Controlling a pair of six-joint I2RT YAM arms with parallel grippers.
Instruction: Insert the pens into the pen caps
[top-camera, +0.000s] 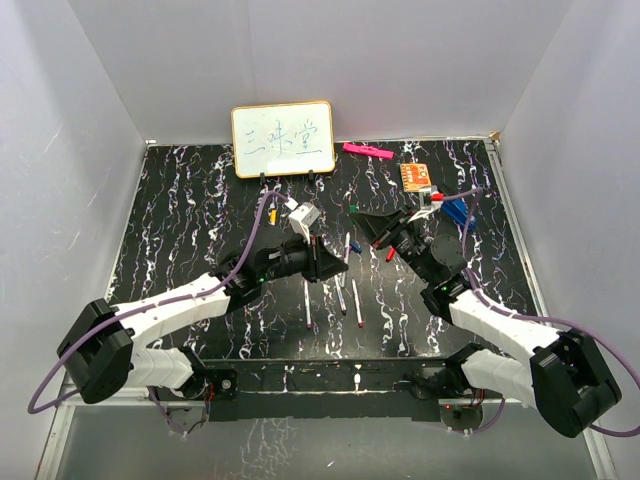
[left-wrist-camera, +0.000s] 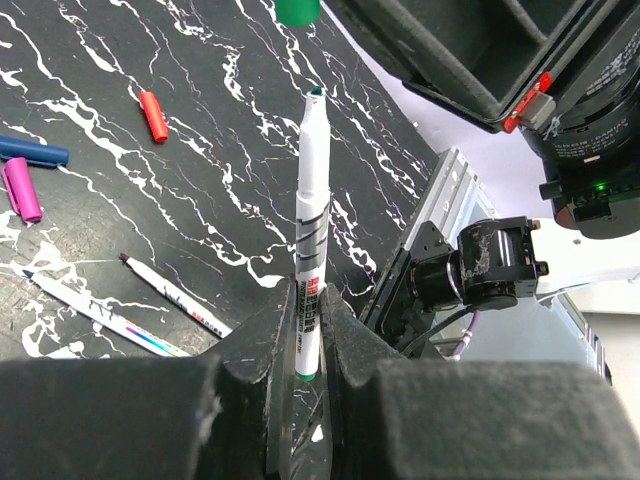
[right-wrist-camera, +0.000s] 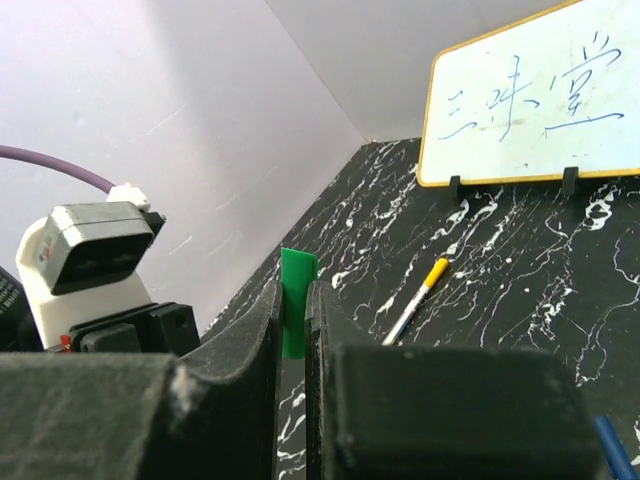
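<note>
My left gripper (left-wrist-camera: 305, 325) is shut on a white pen (left-wrist-camera: 311, 200) with a green tip, which points up at the green cap (left-wrist-camera: 297, 10) just beyond it, with a small gap between. My right gripper (right-wrist-camera: 292, 300) is shut on that green cap (right-wrist-camera: 296, 295). In the top view the two grippers, left (top-camera: 338, 265) and right (top-camera: 364, 220), face each other mid-table. A red cap (left-wrist-camera: 153, 115), a blue cap (left-wrist-camera: 35, 152) and a purple cap (left-wrist-camera: 22, 188) lie on the table. Two loose pens (left-wrist-camera: 175, 295) lie near them. A pen with a yellow cap (right-wrist-camera: 422, 298) lies by the whiteboard.
A small whiteboard (top-camera: 283, 140) stands at the back of the black marbled table (top-camera: 180, 220). A pink marker (top-camera: 367, 151) and an orange card (top-camera: 417, 177) lie at the back right. Three pens (top-camera: 341, 296) lie in front of the grippers. White walls enclose the table.
</note>
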